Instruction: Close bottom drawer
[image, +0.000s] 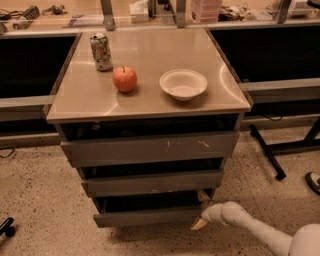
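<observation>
The bottom drawer (147, 216) is the lowest and narrowest of three grey fronts under the tan counter. It stands pulled out, with its dark inside showing above the plain front panel. My gripper (201, 210) is at the end of the white arm coming in from the lower right. It sits at the drawer's right front corner, close to or touching it. One pale fingertip (196, 225) shows below the corner.
The middle drawer (152, 182) and the scratched top drawer (150, 147) also stand open. On the counter (80, 100) are a soda can (101, 51), an apple (124, 79) and a white bowl (183, 84). A black stand leg (266, 152) lies on the floor at right.
</observation>
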